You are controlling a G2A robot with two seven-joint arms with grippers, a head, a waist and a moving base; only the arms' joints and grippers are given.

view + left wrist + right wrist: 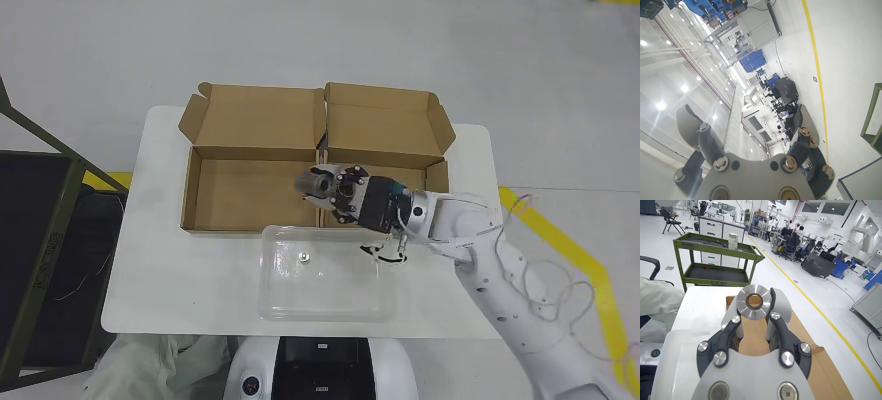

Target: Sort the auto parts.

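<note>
Right gripper (753,304): your jaws are pinched tight on the round metal part (753,313). They grip its rim on both sides, and its bored face is turned toward the wrist camera.
Part position: in the top view the round metal part (318,184) hangs over the seam where the left box (240,195) meets the right box (380,125). You cannot tell which side of the shared wall it sits over.
Left gripper (743,115): your jaws are spread wide with nothing between them, and they aim out into the hall.
Box edges: both lids are folded back on the far side. The near walls run just beside the far rim of the clear tray (330,290).
Left box floor: brown cardboard shows from the left wall across to your right gripper (322,184).
Tray: one small metal piece (303,256) lies in the far half, left of centre, well apart from the tray walls.
Room to move: a strip of white table (150,250) runs left of the boxes and tray, and a narrower one lies in front of the tray.
Beyond the table: the green cart (715,249) stands past the left edge.
</note>
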